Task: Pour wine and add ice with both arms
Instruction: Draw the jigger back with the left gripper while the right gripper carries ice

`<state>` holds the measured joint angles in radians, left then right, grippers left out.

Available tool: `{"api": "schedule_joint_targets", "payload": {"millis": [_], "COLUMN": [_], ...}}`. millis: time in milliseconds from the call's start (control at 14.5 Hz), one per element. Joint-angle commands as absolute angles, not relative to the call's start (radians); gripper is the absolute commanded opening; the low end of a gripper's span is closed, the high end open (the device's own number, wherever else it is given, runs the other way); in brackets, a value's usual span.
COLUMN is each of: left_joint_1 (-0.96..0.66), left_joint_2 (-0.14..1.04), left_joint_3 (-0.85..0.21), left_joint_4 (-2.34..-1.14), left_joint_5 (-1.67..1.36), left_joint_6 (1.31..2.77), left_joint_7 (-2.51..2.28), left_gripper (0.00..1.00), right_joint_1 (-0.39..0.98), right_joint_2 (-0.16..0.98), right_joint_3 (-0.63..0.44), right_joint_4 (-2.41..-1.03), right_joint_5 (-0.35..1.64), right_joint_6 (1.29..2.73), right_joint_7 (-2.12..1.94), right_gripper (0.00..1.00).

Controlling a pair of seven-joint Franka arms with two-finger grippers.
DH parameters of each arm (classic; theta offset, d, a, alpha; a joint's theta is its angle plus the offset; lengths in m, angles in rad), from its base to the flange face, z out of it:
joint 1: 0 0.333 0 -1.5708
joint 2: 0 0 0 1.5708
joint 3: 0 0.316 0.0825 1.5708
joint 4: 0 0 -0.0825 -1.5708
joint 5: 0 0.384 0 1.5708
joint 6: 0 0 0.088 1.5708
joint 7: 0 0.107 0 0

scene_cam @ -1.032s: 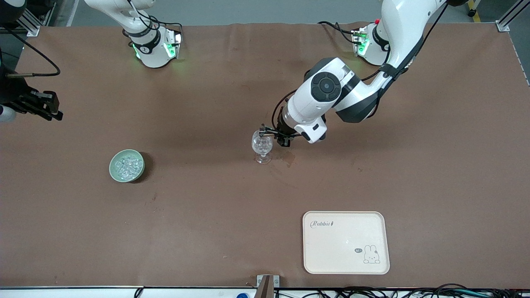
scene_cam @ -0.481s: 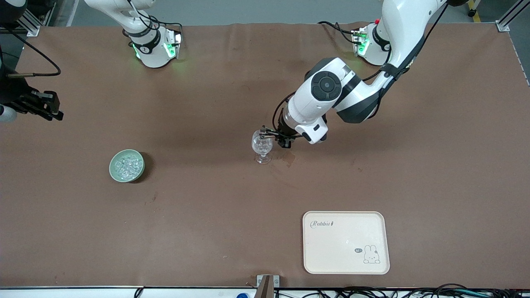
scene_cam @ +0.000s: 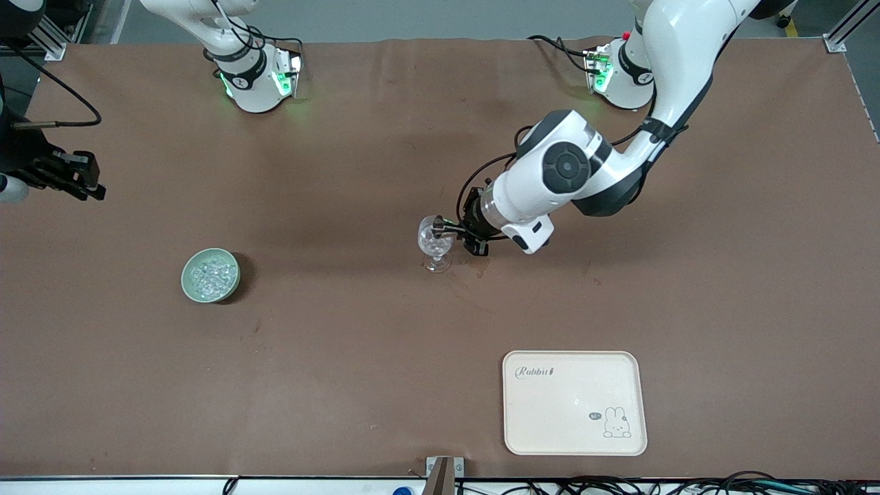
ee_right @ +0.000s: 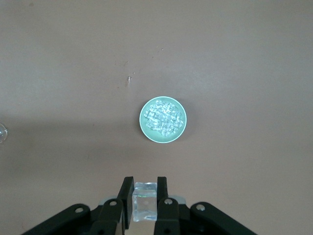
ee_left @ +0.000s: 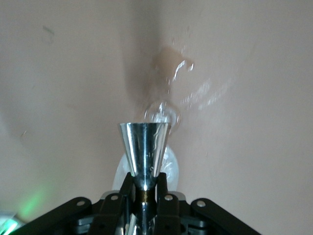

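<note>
A stemmed glass stands mid-table, its cup glittering. My left gripper is beside the rim, shut on the waist of a shiny metal measuring cup that lies tipped toward the glass. The left wrist view shows that measuring cup between my left gripper's jaws, with the glass just past it. No wine shows. My right gripper hangs toward the right arm's end, shut on one ice cube. In the right wrist view, my right gripper is above the green bowl, which holds several ice lumps.
The green bowl sits toward the right arm's end, slightly nearer the front camera than the glass. A cream tray with a rabbit drawing lies near the front edge. A dark wet mark stains the mat beside the glass foot.
My left arm's wrist has swung toward the left arm's end, while the measuring cup stays at the glass rim. My right arm has not moved.
</note>
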<state>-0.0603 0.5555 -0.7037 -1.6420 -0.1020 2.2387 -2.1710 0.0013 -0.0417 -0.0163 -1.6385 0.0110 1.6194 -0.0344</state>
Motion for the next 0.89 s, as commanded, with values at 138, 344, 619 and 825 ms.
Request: {"api": "schedule_joint_targets", "payload": {"millis": [138,344,619,825], "left_joint_1": [0.089,0.194,0.308,0.398], "left_joint_2": [0.551,0.563,0.601,0.650], "left_joint_3": [-0.775,-0.790,-0.788,-0.788], "left_joint_4": [-1.621,-1.583,-1.563,-1.563], "left_joint_5": [-0.294,-0.394,-0.514,-0.650], "left_joint_6": [2.221,2.218,2.218,2.168], "left_joint_7": [-1.941,-1.821,-1.643,-1.450], "left_gripper": [0.01,0.01,0.01,0.01], "right_joint_1": [0.021,0.081,0.210,0.323], "right_joint_2": [-0.034,-0.017,0.047,0.142], "right_joint_3": [-0.018,-0.018,-0.018,-0.018], "right_joint_4": [-1.629,-1.628,-1.623,-1.597], "right_joint_5": [0.018,0.020,0.021,0.021], "right_joint_6": [1.618,1.638,1.739,1.837], "right_joint_7": [-0.023,0.084,0.259,0.461], "right_gripper": [0.04,0.04,0.03,0.02]}}
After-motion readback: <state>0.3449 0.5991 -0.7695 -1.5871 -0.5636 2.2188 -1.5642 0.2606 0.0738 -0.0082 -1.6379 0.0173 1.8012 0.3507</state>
